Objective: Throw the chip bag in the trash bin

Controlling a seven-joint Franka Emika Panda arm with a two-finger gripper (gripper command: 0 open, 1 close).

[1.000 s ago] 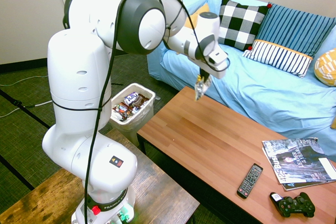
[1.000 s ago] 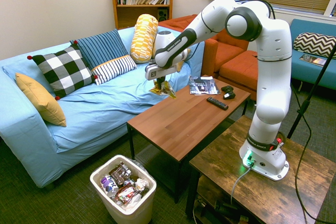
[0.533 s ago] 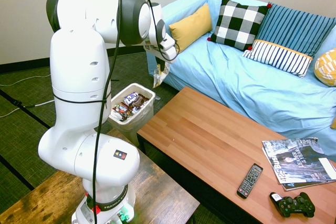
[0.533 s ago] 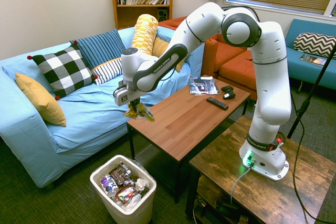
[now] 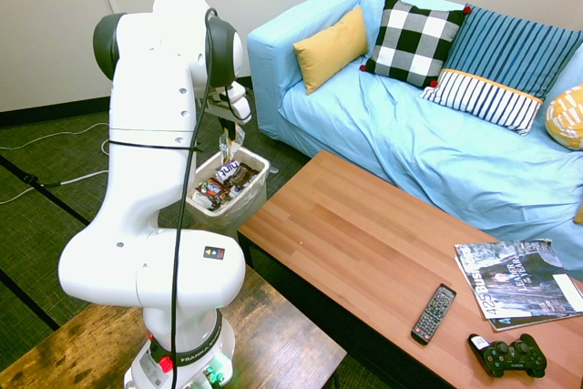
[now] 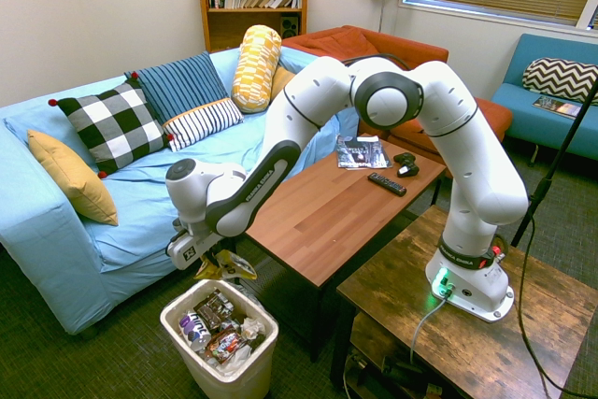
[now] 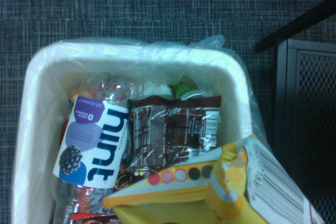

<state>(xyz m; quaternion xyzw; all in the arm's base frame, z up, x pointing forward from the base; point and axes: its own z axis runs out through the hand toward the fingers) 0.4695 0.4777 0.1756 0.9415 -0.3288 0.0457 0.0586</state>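
Observation:
The chip bag [image 6: 227, 268], crumpled yellow and white foil, hangs from my gripper [image 6: 209, 262], which is shut on its top. Bag and gripper hover just above the open trash bin [image 6: 222, 381], a small white wastebasket with a clear liner standing on the dark carpet. From the other side, the chip bag [image 5: 227, 144] dangles over the far rim of the trash bin [image 5: 259, 165]. In the wrist view the chip bag [image 7: 210, 195] fills the lower right, over the trash bin [image 7: 131, 53], which holds a purple-labelled bottle [image 7: 94, 145] and a dark wrapper [image 7: 173, 129].
The wooden coffee table [image 6: 322, 212] stands beside the bin, its dark leg frame [image 7: 307, 114] close to the bin's wall. A remote [image 5: 434, 312], game controller [image 5: 507, 356] and magazine [image 5: 515, 281] lie at its far end. The blue sofa [image 6: 56, 231] is behind the bin.
The arm has swung off the coffee table's corner toward the bin and come down, carrying the chip bag with it; the bag now hangs just above the bin's opening.

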